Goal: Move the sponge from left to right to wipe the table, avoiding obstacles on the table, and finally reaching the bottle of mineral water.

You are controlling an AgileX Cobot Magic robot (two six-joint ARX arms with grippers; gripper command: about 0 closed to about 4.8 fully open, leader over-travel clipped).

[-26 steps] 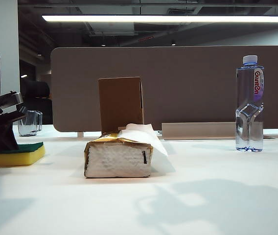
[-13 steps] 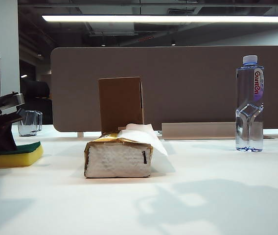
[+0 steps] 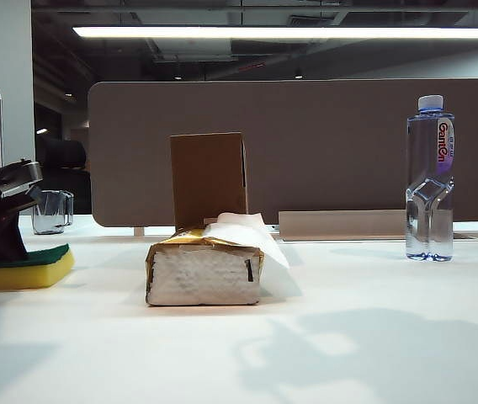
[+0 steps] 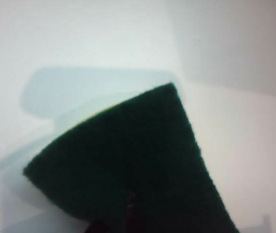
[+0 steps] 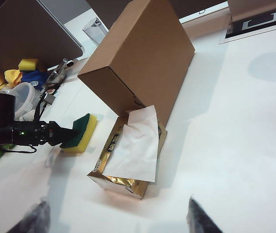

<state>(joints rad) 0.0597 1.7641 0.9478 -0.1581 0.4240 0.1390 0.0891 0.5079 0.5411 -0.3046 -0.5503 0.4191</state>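
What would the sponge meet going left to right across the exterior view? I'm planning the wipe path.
left pincer shut on the sponge → glass mug → tissue pack → bottle of mineral water.

**Black arms, grey-capped claw**

The left claw (image 3: 12,220) is matt black, a blocky angular body topped by a pale grey metal-looking plate that catches the light. From the right wrist camera the same left arm (image 5: 21,132) shows as a dark, slim housing with a round black cylinder at its rear end, small green glints along its side, and thin black cables looping off behind it. The right claw (image 5: 113,219) shows only two dark, blurred fingertips (image 5: 198,219), wide apart.
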